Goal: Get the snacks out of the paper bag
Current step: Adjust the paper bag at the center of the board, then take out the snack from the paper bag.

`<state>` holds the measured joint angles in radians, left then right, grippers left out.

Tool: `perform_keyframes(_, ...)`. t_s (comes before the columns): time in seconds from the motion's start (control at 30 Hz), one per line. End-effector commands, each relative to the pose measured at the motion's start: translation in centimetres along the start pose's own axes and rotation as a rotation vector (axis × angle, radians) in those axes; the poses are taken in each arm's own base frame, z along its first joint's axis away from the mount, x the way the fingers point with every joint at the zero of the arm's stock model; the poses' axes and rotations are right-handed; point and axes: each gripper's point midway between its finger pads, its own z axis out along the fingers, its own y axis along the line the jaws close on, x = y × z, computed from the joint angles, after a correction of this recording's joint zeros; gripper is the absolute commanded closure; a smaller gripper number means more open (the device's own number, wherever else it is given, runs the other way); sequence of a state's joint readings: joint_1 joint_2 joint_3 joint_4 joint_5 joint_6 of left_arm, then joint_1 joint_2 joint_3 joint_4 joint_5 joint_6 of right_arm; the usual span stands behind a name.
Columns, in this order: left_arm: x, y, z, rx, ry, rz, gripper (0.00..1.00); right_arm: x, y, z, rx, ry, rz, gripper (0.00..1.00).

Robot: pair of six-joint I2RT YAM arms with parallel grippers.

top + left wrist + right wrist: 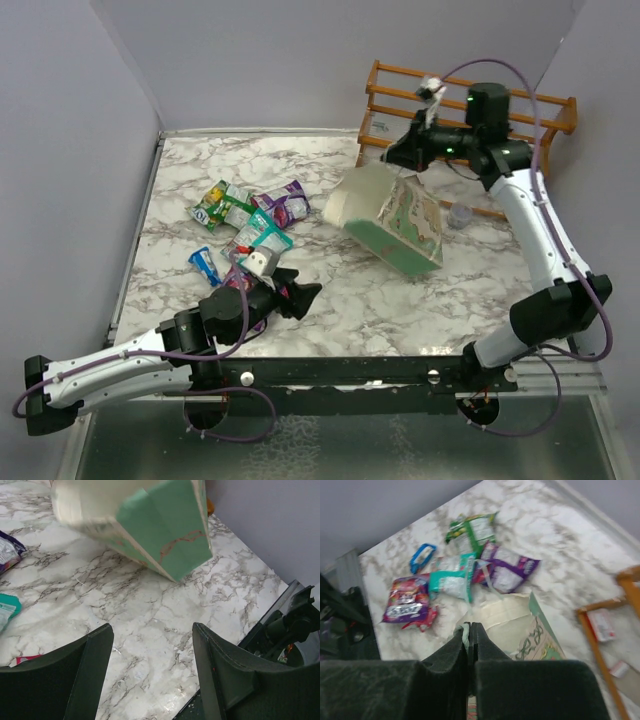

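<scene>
Right gripper [469, 630] is clamped on the bag [390, 220] handle, holding it tilted. At least 5 snacks [250, 215] lie out on the table [400, 300]. Left gripper [152, 645] is spread, empty. Bag interior unseen.

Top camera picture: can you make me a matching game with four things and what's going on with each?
1. paper bag
2. snacks
3. wooden rack
4. left gripper

A. open, holding nothing
B. at the back right
C. tipped, pinched by the right gripper
D. lying on the table

Pairs: 1-C, 2-D, 3-B, 4-A
</scene>
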<state>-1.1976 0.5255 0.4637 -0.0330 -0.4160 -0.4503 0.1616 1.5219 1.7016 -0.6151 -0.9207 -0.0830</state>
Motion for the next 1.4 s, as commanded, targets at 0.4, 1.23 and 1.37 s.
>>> perform_keyframes(0.4, -1.6, -1.3, -0.1, 0.06, -0.051, -0.044, 0.34, 13.2, 14.8, 3.8, -0.376, 0.157, 0.066, 0.98)
perform_keyframes(1.23, 7.9, -1.4, 9.5, 0.001, 0.021, 0.483, 0.64, 9.6, 13.4, 2.6, -0.207, 0.077, 0.005, 0.98)
perform_keyframes(1.37, 9.3, -2.1, 12.5, 0.02, 0.031, 0.557, 0.67, 8.8, 13.8, 2.3, -0.217, 0.059, -0.007, 0.98)
